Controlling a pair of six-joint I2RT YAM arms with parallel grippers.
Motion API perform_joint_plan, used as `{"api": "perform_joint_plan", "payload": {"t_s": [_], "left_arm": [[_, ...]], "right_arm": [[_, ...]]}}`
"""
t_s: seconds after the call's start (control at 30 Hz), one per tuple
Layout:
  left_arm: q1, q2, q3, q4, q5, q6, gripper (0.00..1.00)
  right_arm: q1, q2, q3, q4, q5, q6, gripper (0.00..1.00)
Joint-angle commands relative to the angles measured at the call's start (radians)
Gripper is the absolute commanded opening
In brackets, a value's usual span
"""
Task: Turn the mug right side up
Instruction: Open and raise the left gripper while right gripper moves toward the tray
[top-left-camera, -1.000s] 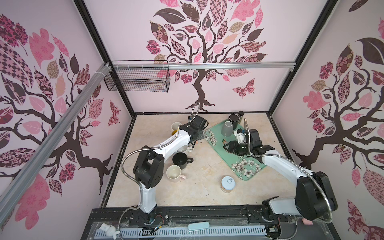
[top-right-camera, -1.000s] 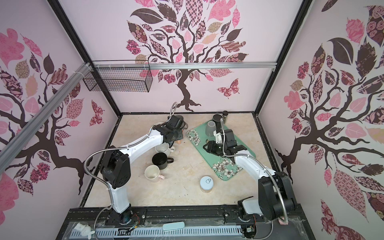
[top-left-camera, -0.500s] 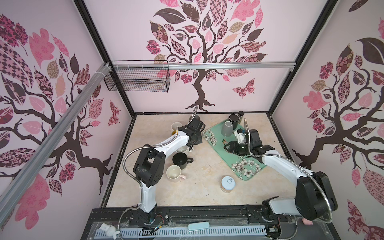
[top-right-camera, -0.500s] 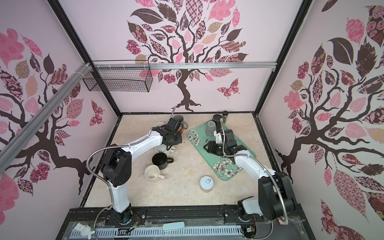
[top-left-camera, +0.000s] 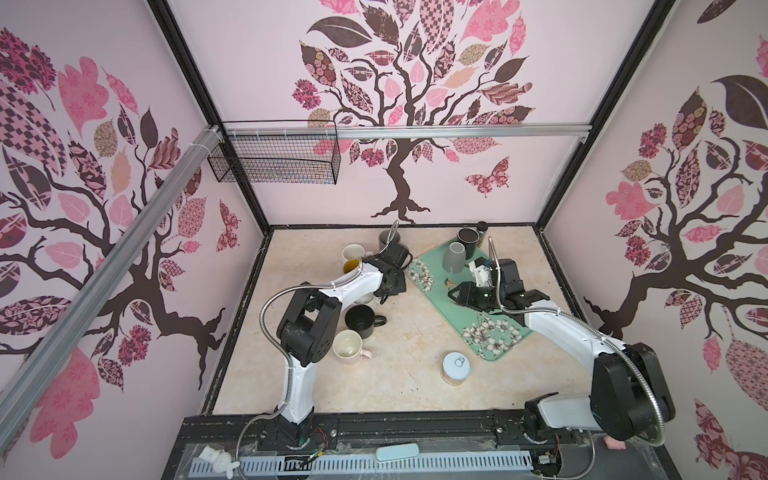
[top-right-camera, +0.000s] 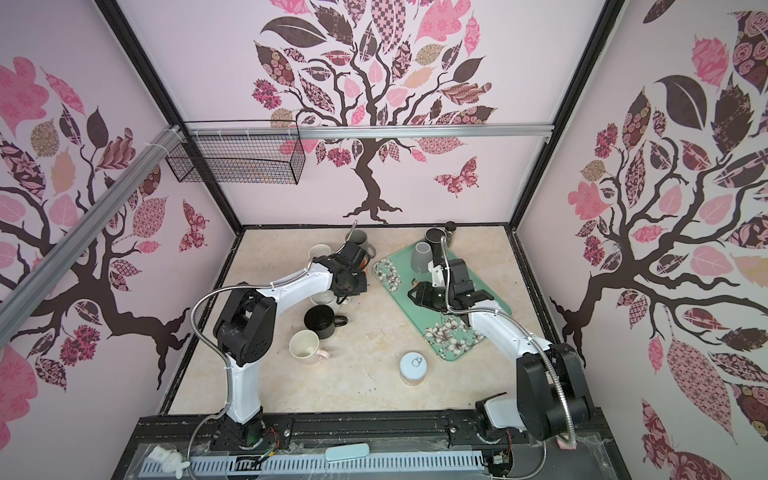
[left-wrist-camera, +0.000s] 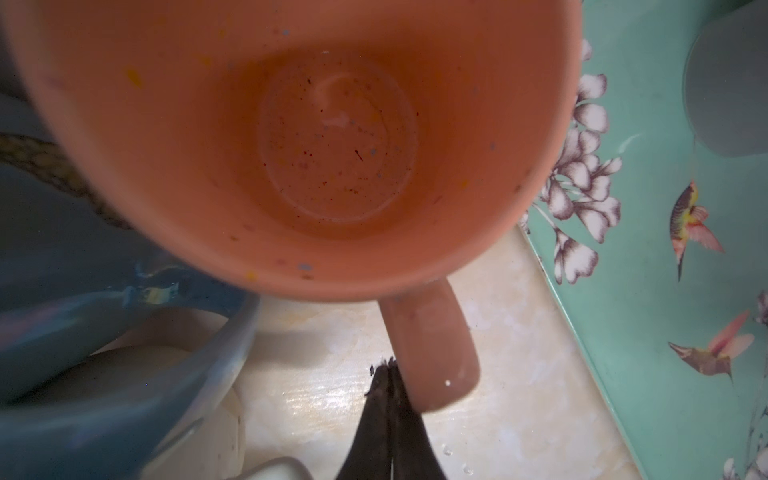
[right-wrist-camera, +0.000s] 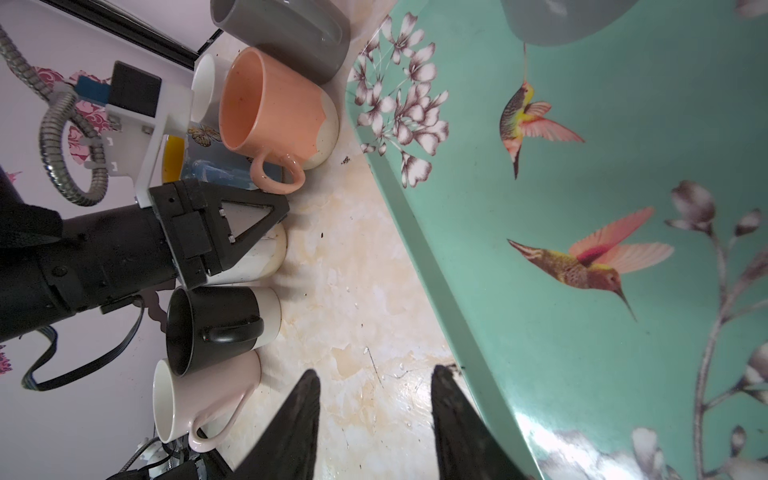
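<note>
The orange mug (left-wrist-camera: 332, 137) with a cream base (right-wrist-camera: 326, 133) stands upright on the table, mouth up and empty, its handle (left-wrist-camera: 432, 353) pointing toward the front. In a top view only an orange sliver of the mug (top-right-camera: 365, 261) shows under the left wrist. My left gripper (left-wrist-camera: 388, 370) is shut with nothing between its fingers, its tips just beside the handle. My right gripper (right-wrist-camera: 376, 374) is open and empty, low over the table at the tray's edge, also seen in a top view (top-left-camera: 455, 295).
Close round the orange mug stand a blue mug (left-wrist-camera: 104, 332), a grey mug (top-left-camera: 390, 237) and a white mug (top-left-camera: 353, 252). A black mug (top-left-camera: 360, 321) and a pale pink mug (top-left-camera: 348, 348) stand nearer the front. The green tray (top-left-camera: 494, 345) carries a grey cup (top-left-camera: 454, 257). A can (top-left-camera: 456, 368) stands in front.
My left gripper has closed fully with nothing in it and shifted slightly toward the front. The right arm has not moved.
</note>
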Motion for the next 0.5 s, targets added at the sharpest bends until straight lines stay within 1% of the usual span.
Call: {"api": "perform_joint_plan", "payload": {"t_s": [0.0,0.2,0.37,0.47], "left_arm": [[0.006,0.041,0.101,0.048,0.021,-0.014,0.00],[0.014,0.099,0.194,0.063,0.037,-0.018,0.00],[0.022,0.137,0.245,0.077,0.056,-0.018,0.00],[0.025,0.135,0.261,0.073,0.062,-0.009,0.00]], "right_arm": [[-0.003,-0.011,0.022,-0.023,0.014,-0.023,0.46],[-0.003,-0.002,0.030,-0.032,0.025,-0.029,0.46],[-0.003,0.009,0.043,-0.038,0.033,-0.030,0.46],[-0.003,0.013,0.057,-0.049,0.040,-0.032,0.46]]}}
